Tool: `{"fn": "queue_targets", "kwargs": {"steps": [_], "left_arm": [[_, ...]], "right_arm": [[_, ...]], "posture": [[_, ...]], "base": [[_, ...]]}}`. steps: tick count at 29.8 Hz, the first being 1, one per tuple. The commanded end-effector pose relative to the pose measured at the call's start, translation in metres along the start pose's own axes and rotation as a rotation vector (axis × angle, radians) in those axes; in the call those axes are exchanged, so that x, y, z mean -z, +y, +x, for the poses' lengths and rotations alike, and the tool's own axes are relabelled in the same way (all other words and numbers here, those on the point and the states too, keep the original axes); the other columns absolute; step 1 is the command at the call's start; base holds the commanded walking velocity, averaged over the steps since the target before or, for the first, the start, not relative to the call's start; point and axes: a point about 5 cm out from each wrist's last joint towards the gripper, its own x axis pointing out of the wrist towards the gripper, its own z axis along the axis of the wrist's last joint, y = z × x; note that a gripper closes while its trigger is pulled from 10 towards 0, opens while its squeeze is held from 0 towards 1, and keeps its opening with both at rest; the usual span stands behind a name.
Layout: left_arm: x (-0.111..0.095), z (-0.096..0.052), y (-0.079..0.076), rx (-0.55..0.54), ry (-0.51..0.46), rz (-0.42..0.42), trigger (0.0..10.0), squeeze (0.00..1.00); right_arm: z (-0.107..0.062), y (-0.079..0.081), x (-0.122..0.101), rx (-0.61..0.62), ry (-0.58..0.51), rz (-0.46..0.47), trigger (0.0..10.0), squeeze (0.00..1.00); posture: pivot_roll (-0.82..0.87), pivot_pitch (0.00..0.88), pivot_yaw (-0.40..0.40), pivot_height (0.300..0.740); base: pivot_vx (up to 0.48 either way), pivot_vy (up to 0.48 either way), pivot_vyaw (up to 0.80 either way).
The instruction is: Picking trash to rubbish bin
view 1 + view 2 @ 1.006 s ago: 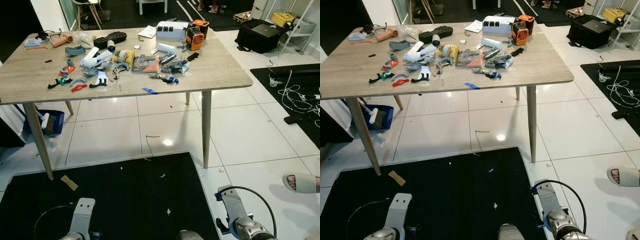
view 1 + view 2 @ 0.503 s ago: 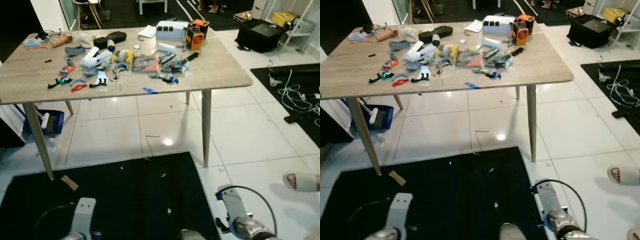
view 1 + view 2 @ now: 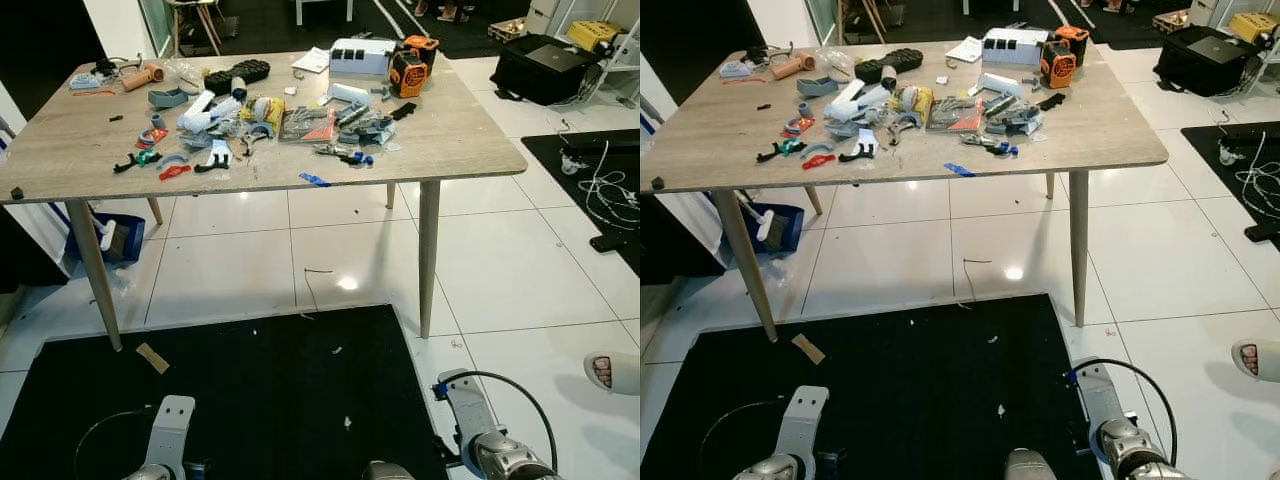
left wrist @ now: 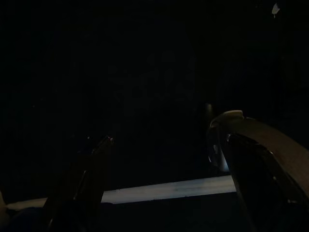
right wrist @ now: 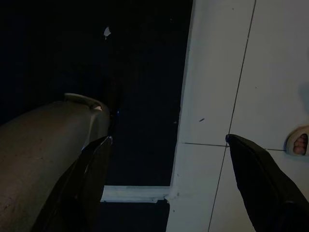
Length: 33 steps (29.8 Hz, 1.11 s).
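Small trash lies on the black mat: a brown cardboard scrap near its left side and white bits near the middle. A thin dark strand lies on the white tiles under the table. My left arm and right arm hang low at the frame's bottom. In the dark left wrist view the left gripper is open over the mat. The right gripper is open over the mat's edge where it meets the tiles, holding nothing.
A wooden table stands ahead, strewn with tools, plastic parts and an orange device. A blue container sits under its left end. A person's sandalled foot rests at the right. Cables and a black case lie far right.
The whole picture has shifted a little as the camera moved, with the table now lying further right. Trash, table and both hanging arms have stayed as they were.
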Motion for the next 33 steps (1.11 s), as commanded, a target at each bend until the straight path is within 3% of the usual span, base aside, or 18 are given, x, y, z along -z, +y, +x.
{"fn": "queue_targets", "kwargs": {"steps": [1,33], "left_arm": [[0.0007,0.0001,-0.0004,0.001,0.007,0.010,10.0,0.00],[0.0002,0.0000,0.0001,0.001,0.007,0.014,10.0,0.00]], "right_arm": [[0.0000,-0.0005,0.0005,0.005,0.008,0.001,10.0,0.00],[0.0001,-0.0003,0.0000,0.006,0.012,-0.011,10.0,0.00]], "posture": [[-0.07,0.000,0.039,0.740],[-0.07,0.000,0.041,0.740]], "base": [[0.000,0.000,0.00],[0.000,0.000,0.00]]}}
